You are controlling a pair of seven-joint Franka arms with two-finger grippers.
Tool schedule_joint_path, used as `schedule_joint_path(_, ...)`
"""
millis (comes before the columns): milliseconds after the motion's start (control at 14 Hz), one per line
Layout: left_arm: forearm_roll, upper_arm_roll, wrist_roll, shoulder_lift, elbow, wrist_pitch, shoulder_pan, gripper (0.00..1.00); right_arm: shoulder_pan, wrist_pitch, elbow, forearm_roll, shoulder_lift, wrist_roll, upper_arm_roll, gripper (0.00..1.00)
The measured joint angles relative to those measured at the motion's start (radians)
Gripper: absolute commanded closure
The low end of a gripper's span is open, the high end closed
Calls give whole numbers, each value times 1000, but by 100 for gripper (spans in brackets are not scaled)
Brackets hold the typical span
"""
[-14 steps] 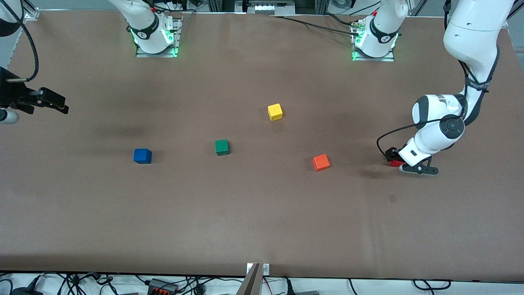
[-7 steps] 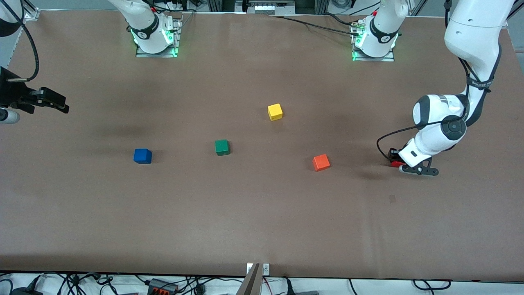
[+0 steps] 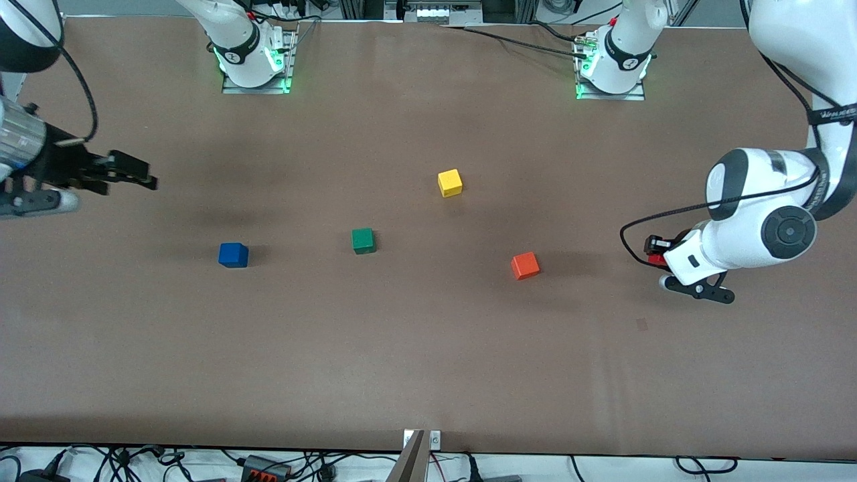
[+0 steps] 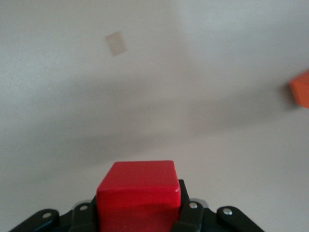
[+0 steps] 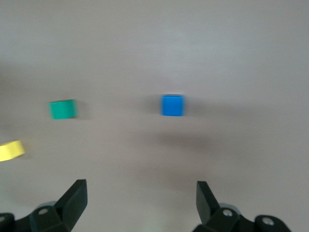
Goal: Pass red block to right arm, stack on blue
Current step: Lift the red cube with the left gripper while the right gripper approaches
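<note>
My left gripper (image 3: pixel 655 253) is shut on the red block (image 3: pixel 657 260) and holds it above the table at the left arm's end. In the left wrist view the red block (image 4: pixel 139 192) sits between the jaws, which press on both its sides. The blue cube (image 3: pixel 233 255) rests on the table toward the right arm's end; it also shows in the right wrist view (image 5: pixel 172 105). My right gripper (image 3: pixel 137 176) is open and empty over bare table near the right arm's end, apart from the blue cube. Its fingers (image 5: pixel 77 194) stand wide apart.
A green cube (image 3: pixel 363 240) lies beside the blue one, toward the middle. A yellow cube (image 3: pixel 450 182) lies farther from the front camera. An orange cube (image 3: pixel 525 265) lies on the table near my left gripper. A small pale mark (image 3: pixel 642 325) is on the table.
My left gripper has risen with the red block and shifted toward the left arm's end. My right gripper has moved in over the table toward the middle.
</note>
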State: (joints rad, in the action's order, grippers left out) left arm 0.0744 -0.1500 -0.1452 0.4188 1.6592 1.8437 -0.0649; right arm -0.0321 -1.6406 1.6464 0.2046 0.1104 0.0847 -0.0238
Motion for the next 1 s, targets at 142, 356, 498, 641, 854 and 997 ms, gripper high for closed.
schedule_joint_path(142,0,-58,-8,-2,-86,-94,2,94,-40,-4,1,97,42,0,2,0)
schedule_joint_path(356,-19,-172,-127,-2,-125,-115,-2,94,-96,-7,2,305,99,-3,3,0)
schedule_joint_path(498,-99,-223,-199,-1,-149,-115,3,94,-107,-7,2,492,145,-2,3,0)
schedule_joint_path(641,-241,-245,-327,-1,-166,-83,7,94,-113,-7,2,650,186,3,3,0)
schedule_joint_path(854,-476,-250,-574,5,-167,-19,8,94,-130,-7,1,853,233,3,3,0)
schedule_joint_path(997,-664,-251,-705,23,-161,2,9,94,-140,-6,1,979,256,3,3,0)
